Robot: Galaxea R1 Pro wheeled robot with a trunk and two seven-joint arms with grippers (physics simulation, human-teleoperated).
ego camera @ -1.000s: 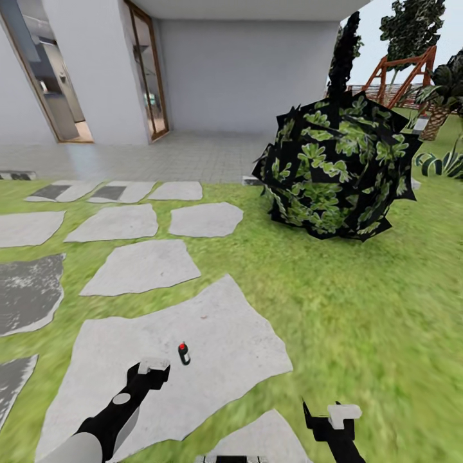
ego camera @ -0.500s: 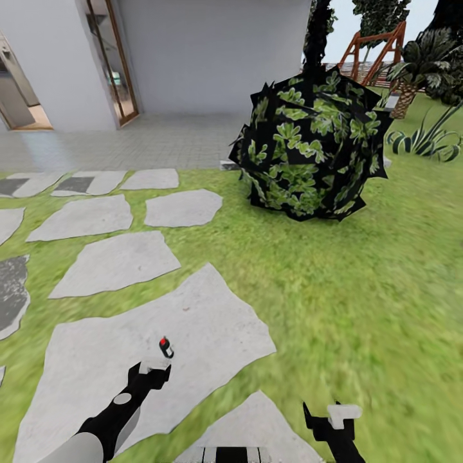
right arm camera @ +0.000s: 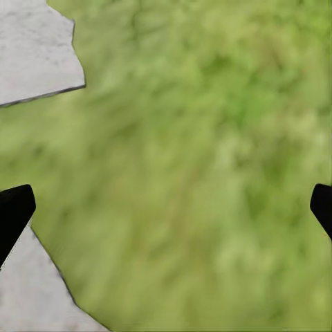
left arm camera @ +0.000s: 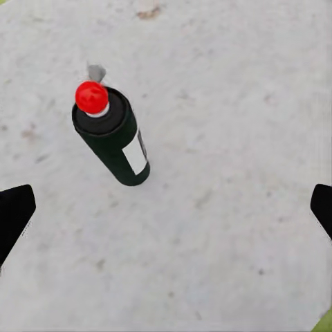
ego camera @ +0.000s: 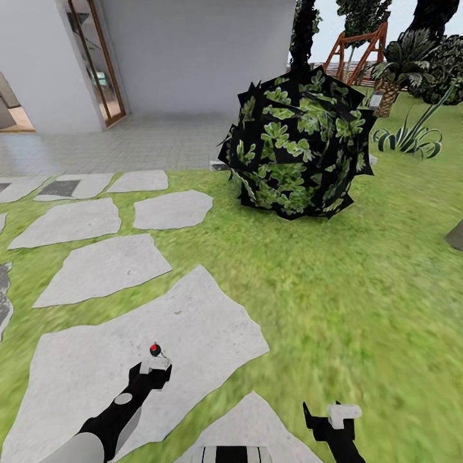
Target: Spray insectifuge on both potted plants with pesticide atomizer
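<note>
The pesticide atomizer [left arm camera: 114, 138] is a slim dark green bottle with a white label and a red cap. It stands upright on a large grey stepping stone [ego camera: 96, 360] in the garden lawn. In the head view the atomizer [ego camera: 155, 350] sits just beyond my left gripper [ego camera: 154, 368]. In the left wrist view the left gripper [left arm camera: 166, 214] is open, its black fingertips [left arm camera: 14, 214] wide apart and the bottle off centre between them, untouched. My right gripper [ego camera: 331, 415] hangs open over grass [right arm camera: 207, 173] beside a stone edge. The potted plants are out of view.
A big dark leafy bush [ego camera: 296, 145] stands on the lawn ahead right. Several flat stepping stones [ego camera: 99, 267] lead left toward the tiled porch and house door [ego camera: 96, 64]. A palm [ego camera: 399, 64], spiky striped plant [ego camera: 411, 138] and wooden swing frame [ego camera: 350, 48] are far right.
The whole view has shifted left as the robot moved, and the atomizer now appears closer to my left gripper. Both arms keep the same pose in the picture.
</note>
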